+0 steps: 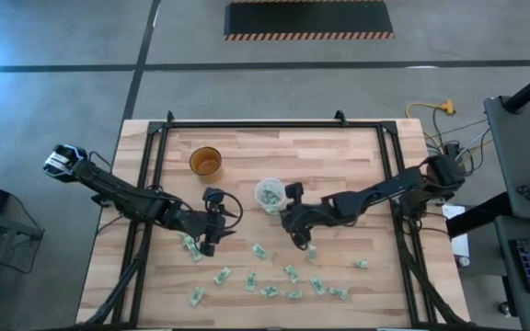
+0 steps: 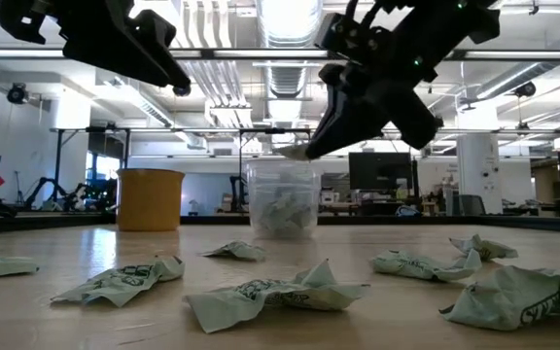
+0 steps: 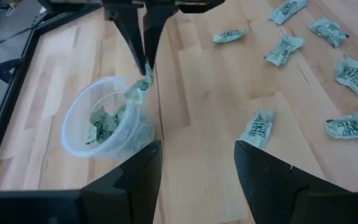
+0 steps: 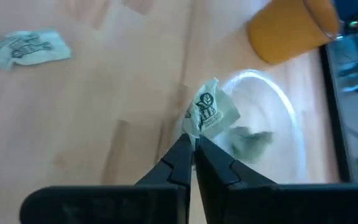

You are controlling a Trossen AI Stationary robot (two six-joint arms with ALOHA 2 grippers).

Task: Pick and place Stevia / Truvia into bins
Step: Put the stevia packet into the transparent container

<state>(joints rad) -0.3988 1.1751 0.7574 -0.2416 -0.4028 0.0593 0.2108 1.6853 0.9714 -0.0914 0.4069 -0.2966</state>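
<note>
Beside cup (image 4: 272, 124) rim: right gripper (image 4: 191, 152) pinching upright sachet (image 4: 209, 115); left gripper (image 3: 194, 162) part open.

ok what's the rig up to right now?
It's sorting sweetener sachets into the translucent cup. The right gripper is shut on a sachet, holding it at the cup's rim; several sachets already lie inside. The left gripper is open, hanging over the table left of the cup, with nothing in it. More loose sachets are scattered on the near part of the table, and the amber cup stands to the left.
</note>
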